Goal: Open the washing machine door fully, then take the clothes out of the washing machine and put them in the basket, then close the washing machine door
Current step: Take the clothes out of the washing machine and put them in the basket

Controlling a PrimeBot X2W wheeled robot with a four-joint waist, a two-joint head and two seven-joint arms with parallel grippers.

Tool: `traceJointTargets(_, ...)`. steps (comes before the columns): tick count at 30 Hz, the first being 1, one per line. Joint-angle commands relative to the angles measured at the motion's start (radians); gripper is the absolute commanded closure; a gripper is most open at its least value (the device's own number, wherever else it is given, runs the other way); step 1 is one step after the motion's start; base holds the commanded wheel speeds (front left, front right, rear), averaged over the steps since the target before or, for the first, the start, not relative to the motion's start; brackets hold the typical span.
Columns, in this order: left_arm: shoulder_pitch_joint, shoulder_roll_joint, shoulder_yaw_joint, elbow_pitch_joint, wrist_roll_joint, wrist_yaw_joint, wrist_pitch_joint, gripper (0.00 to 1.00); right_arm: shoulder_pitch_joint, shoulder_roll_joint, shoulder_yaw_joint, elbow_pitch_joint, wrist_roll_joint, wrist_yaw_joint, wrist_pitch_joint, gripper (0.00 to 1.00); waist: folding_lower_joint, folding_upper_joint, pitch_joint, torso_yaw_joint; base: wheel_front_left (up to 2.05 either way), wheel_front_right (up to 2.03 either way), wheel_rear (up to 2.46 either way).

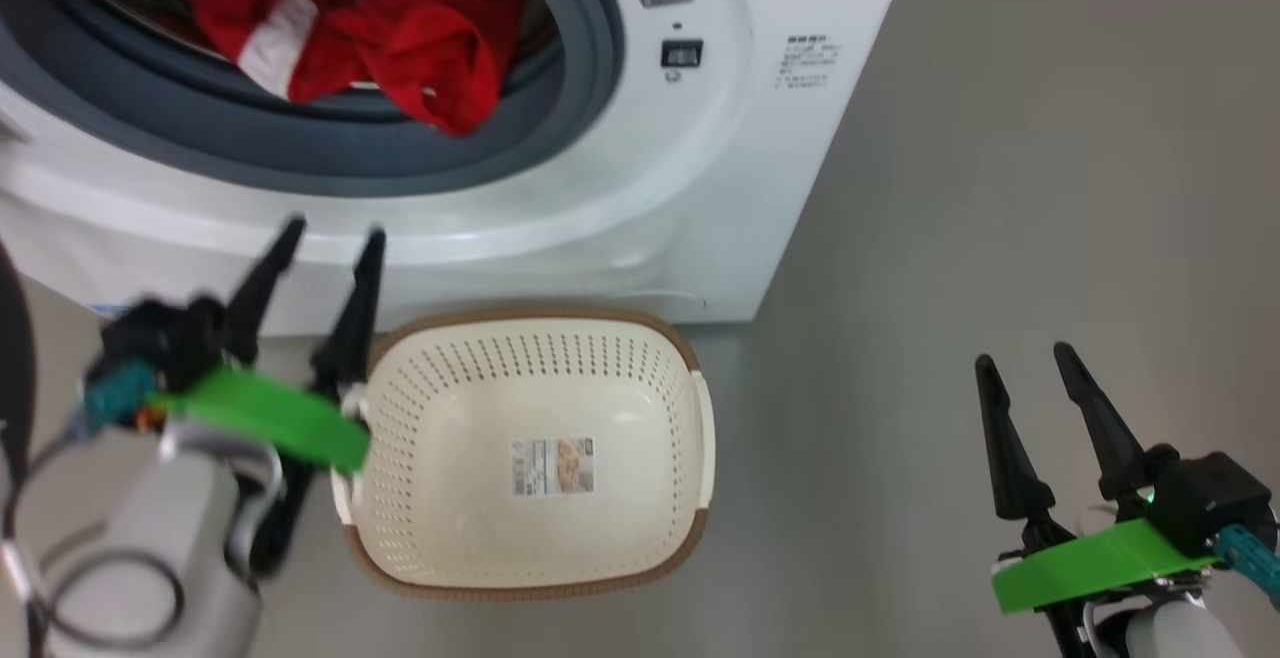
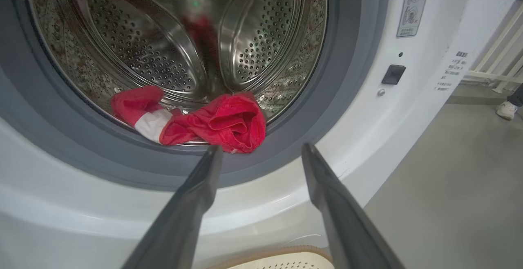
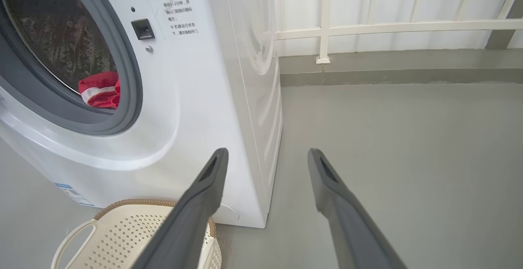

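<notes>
My left gripper (image 1: 334,229), fingers spread wide and empty, points at the big white front-loading washing machine (image 1: 700,188). The bright red garment with white trim (image 1: 400,33) lies at the drum's front edge, draping onto the grey gasket (image 1: 560,128). The cream perforated plastic basket (image 1: 540,316) stands on the floor just before the machine. My right gripper (image 1: 1024,356), equally wide and empty, hovers over the grey floor (image 1: 1000,188).

Red clothes (image 1: 400,33) in drum; basket (image 1: 690,353) empty.

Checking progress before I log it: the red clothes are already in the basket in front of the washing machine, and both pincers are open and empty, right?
No: the clothes lie in the washing machine, at the drum's mouth; the head view shows the basket empty. The left pincer and right pincer are open and empty.
</notes>
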Motion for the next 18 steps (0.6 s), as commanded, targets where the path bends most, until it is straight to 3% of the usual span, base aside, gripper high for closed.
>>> traceJointTargets(1,-0.075,0.045,0.014,0.021,-0.015,0.001,-0.004,0.00,-0.029,-0.007,0.030,-0.026,0.017,0.005,-0.009,0.00,0.0000,-0.0001,0.065,-0.032,0.00,0.00,0.00)
traceJointTargets(18,-0.609,0.096,-0.186,0.439,-0.169,0.001,0.160,0.00,-0.107,-0.007,0.068,-0.050,0.066,0.005,-0.009,0.00,0.0000,-0.0001,0.235,-0.104,0.00,0.00,0.00)
